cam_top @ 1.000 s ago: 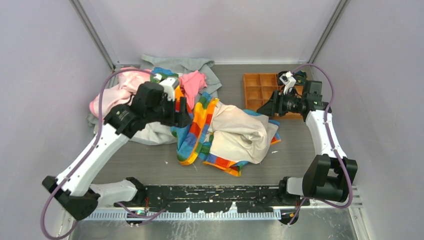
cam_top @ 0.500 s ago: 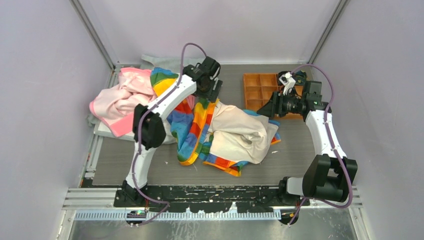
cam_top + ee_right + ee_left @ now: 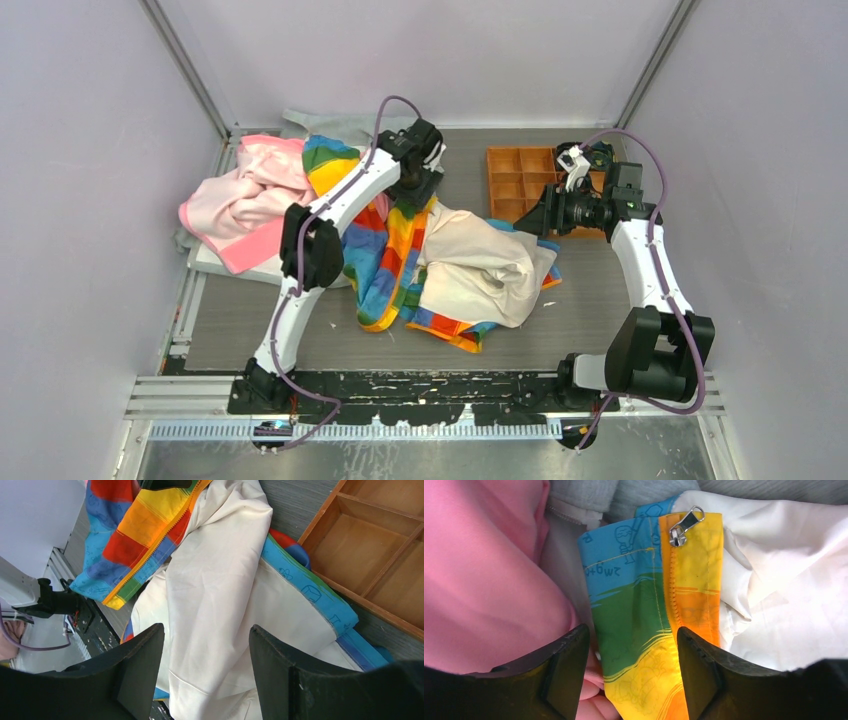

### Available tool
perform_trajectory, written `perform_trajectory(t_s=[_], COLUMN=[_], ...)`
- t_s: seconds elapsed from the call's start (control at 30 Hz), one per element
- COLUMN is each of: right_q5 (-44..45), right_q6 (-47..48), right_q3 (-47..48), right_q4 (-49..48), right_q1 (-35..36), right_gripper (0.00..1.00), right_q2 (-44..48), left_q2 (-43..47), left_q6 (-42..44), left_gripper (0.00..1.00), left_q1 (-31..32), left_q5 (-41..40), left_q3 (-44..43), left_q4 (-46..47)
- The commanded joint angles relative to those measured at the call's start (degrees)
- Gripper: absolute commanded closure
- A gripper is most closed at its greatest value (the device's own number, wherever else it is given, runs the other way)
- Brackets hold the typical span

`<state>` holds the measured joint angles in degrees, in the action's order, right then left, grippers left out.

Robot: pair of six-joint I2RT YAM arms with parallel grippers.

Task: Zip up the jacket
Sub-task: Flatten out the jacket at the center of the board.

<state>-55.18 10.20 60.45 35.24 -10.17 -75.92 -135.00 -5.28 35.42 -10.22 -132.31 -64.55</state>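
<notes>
The jacket lay crumpled and unzipped on the table, between the two arms. Its nearest hem was a striped fold, and its cream lining was turned upward across its right half. The right gripper hung over the jacket's far right corner with its fingers spread and nothing between them. Its wrist view looked down on the lining and on the orange zipper crossing the stripes.

The left gripper reached over the jacket's far edge. Its jaws were released and stood either side of a strip of the striped front edge seen below them. Whether the pads touched the cloth could not be told. The zipper pull, silver, lay at the strip's end beyond the fingers.

A wooden tray sat just past the jacket's far right corner. A pink garment lay against the jacket's left side. A grey garment lay behind the jacket, farthest back.
</notes>
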Motion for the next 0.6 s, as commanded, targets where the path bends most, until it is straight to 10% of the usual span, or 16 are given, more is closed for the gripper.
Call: perform_trajectory(t_s=[0.0,0.57], right_q5=[-0.12,0.33], right_q6=[0.96,1.49], right_q3=[2.40,2.66], right_q4=[-0.54,-0.02], right_q1=[0.24,0.24], right_gripper=[0.32,0.32], right_q2=[-0.10,-0.37], left_q2=[0.27,-3.75], left_q6=[-0.76,-5.29], left_gripper=[0.38,0.52], left_q1=[-2.65,-6.66], left_q5=[8.95,20.35], left_q3=[-0.94,-2.00], left_q4=[1.63,2.61])
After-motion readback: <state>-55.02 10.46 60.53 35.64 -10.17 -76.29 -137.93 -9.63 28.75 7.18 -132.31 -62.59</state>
